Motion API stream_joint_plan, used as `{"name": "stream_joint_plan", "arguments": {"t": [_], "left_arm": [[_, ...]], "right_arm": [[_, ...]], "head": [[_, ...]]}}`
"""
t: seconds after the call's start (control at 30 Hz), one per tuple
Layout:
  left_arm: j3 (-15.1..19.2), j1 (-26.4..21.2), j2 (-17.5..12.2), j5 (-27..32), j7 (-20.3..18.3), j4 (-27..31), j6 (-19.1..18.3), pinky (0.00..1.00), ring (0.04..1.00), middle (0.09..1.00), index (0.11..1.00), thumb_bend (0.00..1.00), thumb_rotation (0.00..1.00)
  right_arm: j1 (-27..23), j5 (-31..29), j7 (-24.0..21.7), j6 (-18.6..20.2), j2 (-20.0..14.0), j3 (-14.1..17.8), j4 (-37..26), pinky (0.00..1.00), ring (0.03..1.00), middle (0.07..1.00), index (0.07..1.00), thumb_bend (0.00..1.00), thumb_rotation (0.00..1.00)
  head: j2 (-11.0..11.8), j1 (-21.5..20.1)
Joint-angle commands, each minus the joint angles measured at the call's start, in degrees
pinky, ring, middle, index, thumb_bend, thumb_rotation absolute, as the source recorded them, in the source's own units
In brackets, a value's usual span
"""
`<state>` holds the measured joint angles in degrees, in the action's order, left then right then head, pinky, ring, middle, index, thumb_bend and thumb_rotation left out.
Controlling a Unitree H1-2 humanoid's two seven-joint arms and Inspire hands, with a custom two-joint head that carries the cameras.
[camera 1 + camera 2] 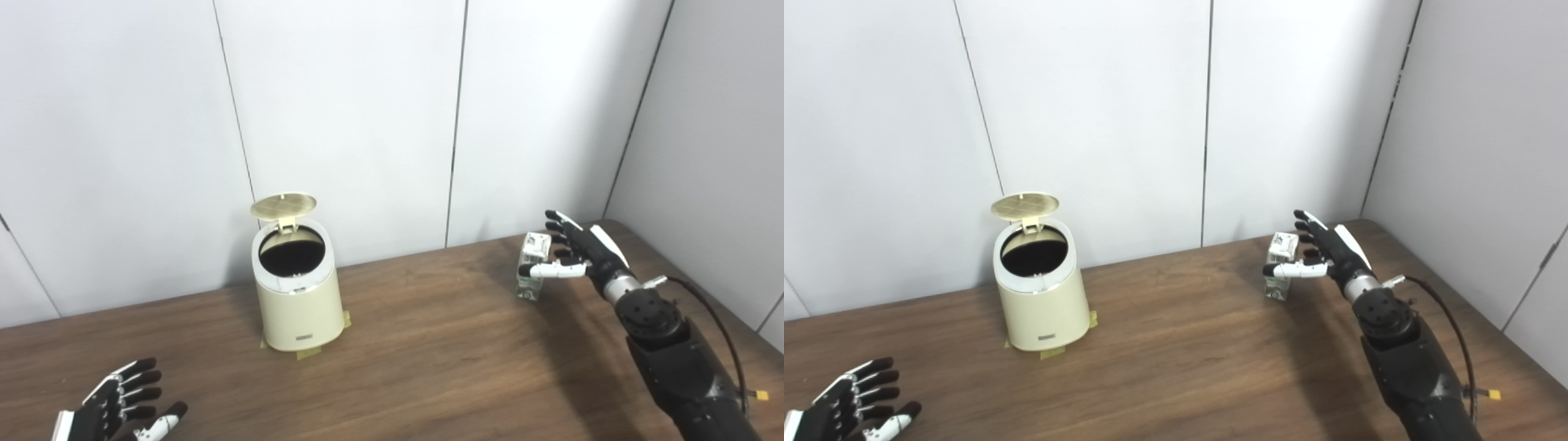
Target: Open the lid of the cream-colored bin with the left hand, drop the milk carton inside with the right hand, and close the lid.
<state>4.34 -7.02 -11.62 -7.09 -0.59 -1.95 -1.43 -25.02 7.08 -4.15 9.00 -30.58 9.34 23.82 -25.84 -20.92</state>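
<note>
The milk carton (531,266) stands upright near the far right corner of the surface (429,343). The right robot hand (572,248) is spread around it, thumb across its front, not clearly gripping. The cream-colored bin (297,300) sits near the far edge, lid (283,206) raised. The left robot hand (119,404) rests open at the near left corner.

Cream-colored bin (298,294) upright on the left part of the bench, round lid (283,205) flipped up at the back hinge, dark inside showing. Small white-and-green milk carton (531,267) upright near the far right edge, well apart from the bin.
</note>
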Motion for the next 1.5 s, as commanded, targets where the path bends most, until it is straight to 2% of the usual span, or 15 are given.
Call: {"name": "stream_joint_plan", "arguments": {"t": [0.0, 0.1, 0.3, 0.43, 0.53, 0.63, 0.7, 0.77, 0.8, 0.9, 1.17, 1.37, 1.47], "left_arm": [[0.15, -1.41, -1.20, 0.01, -0.20, 2.15, 0.69, 0.62, 0.691, 0.733, 0.751, 0.65, 0.01], [0.16, -1.39, -1.34, 0.15, -0.25, 2.03, 1.06, 0.61, 0.683, 0.730, 0.751, 0.65, 0.00], [0.23, -1.21, -1.62, 0.33, -0.45, 1.60, 1.58, 0.63, 0.693, 0.742, 0.765, 0.64, 0.00], [0.32, -1.13, -1.62, 0.44, -0.29, 1.36, 2.17, 0.62, 0.675, 0.727, 0.757, 0.66, 0.00], [0.29, -1.09, -1.65, 0.37, -0.25, 1.25, 2.33, 0.60, 0.666, 0.726, 0.754, 0.66, 0.00], [0.19, -0.95, -1.45, 0.35, -0.32, 1.93, 1.41, 0.61, 0.674, 0.733, 0.758, 0.66, 0.00], [0.09, -0.87, -1.34, 0.13, -0.22, 2.11, 1.31, 0.62, 0.676, 0.735, 0.758, 0.66, 0.00], [0.08, -0.76, -1.26, 0.05, -0.14, 2.25, 1.17, 0.62, 0.679, 0.737, 0.759, 0.66, 0.00], [0.10, -0.69, -1.20, 0.11, -0.15, 2.33, 1.05, 0.62, 0.678, 0.736, 0.758, 0.66, 0.00], [0.20, -0.56, -1.03, 0.83, -0.32, 2.00, 1.64, 0.61, 0.678, 0.733, 0.758, 0.67, 0.00], [0.03, -0.32, -0.89, 0.90, -0.14, 2.13, 1.78, 0.61, 0.674, 0.730, 0.755, 0.66, 0.00], [-0.11, -0.18, -0.79, 1.15, -0.39, 2.11, 1.49, 0.62, 0.685, 0.744, 0.763, 0.65, 0.00], [-0.34, -0.20, -0.85, 1.02, -0.53, 1.56, 1.72, 0.62, 0.694, 0.753, 0.768, 0.64, 0.00]], "right_arm": [[-2.34, -0.13, 1.93, -2.15, -0.29, 0.45, -1.31, 0.81, 0.879, 0.895, 0.893, 0.84, 0.17], [-2.77, 0.67, 4.15, -2.02, 1.01, 0.33, -0.27, 0.78, 0.863, 0.879, 0.872, 0.82, 0.13], [-5.01, 2.20, 8.96, -4.95, 2.86, -0.48, 5.26, 0.72, 0.801, 0.826, 0.828, 0.79, 0.09], [-6.64, 3.00, 12.78, -8.32, 4.07, -0.83, 9.31, 0.64, 0.717, 0.764, 0.774, 0.79, 0.05], [-7.39, 4.31, 14.90, -9.23, 4.45, -1.80, 11.20, 0.62, 0.693, 0.741, 0.746, 0.78, 0.04], [-8.03, 3.99, 16.36, -11.71, 4.96, -2.03, 13.34, 0.56, 0.659, 0.724, 0.718, 0.78, 0.03], [-8.45, 3.86, 17.63, -13.11, 5.35, -2.01, 14.68, 0.46, 0.558, 0.651, 0.686, 0.78, 0.03], [-8.86, 4.09, 19.66, -13.97, 5.81, -1.89, 15.95, 0.41, 0.488, 0.583, 0.648, 0.75, 0.01], [-9.19, 4.33, 21.08, -14.35, 6.06, -1.86, 16.95, 0.38, 0.449, 0.505, 0.583, 0.62, 0.00], [-9.58, 5.72, 25.27, -15.15, 6.65, -2.24, 18.57, 0.32, 0.370, 0.440, 0.524, 0.54, 0.00], [-8.84, 7.95, 31.06, -14.57, 8.44, -2.63, 17.02, 0.32, 0.378, 0.438, 0.520, 0.53, 0.00], [-8.03, 9.68, 32.26, -14.72, 9.04, -3.14, 12.30, 0.31, 0.373, 0.430, 0.528, 0.52, 0.00], [-7.55, 9.95, 30.63, -14.20, 9.42, -3.85, 7.71, 0.32, 0.377, 0.440, 0.521, 0.53, 0.00]], "head": [[-0.06, -0.06], [-0.12, -0.17], [-0.18, -0.33], [-0.44, -0.26], [-0.62, -0.21], [-0.83, -0.09], [-0.91, -0.02], [-1.02, 0.19], [-1.06, 0.24], [-1.25, 0.55], [-1.78, 0.96], [-1.91, 1.87], [-1.77, 3.29]]}}
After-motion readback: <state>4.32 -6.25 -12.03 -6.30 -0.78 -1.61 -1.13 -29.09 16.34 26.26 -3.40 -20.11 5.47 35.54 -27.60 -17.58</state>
